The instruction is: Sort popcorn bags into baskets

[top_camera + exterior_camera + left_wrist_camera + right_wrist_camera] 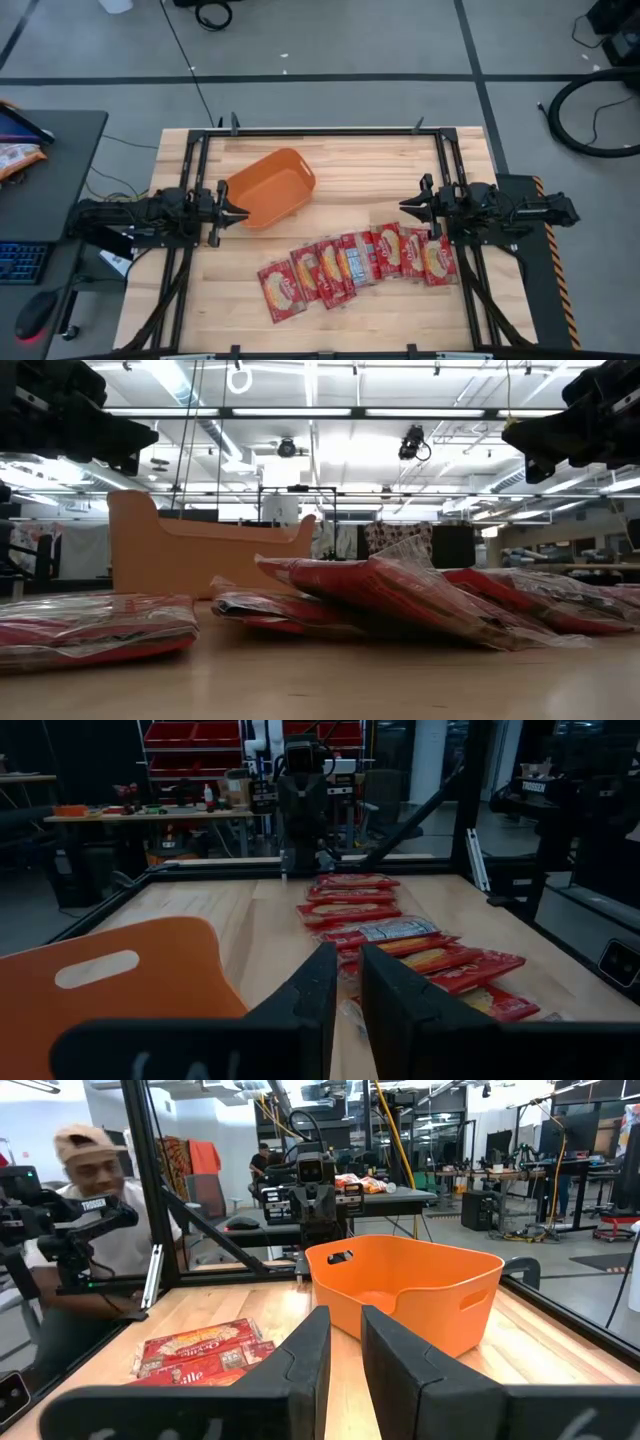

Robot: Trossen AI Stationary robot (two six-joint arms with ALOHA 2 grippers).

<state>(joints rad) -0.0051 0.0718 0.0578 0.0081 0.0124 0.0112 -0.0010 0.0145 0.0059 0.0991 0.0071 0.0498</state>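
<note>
**Bags waiting, tub empty**

While both arms are hanging back at the counter's (200,300) sides, no bag is being carried, so I judge the sorting is only starting. The left hand (240,212) is hovering just left of the tub (272,187), its fingers nearly closed on nothing. The right hand (406,207) is hovering above the right end of the bags (355,262), fingers likewise drawn close and gripping nothing.

The bags are lying in an overlapping row across the near middle of the counter, running from near left up toward the right. The tub is sitting just beyond their left end, tilted at an angle and looking empty.

Next, a hand is probably needing to spread its fingers, drop onto an end bag and lift it clear; the overlaps are risking dragging a neighbour along.

A person (90,1190) is sitting beyond the counter's frame (320,131), not in the way.
</note>
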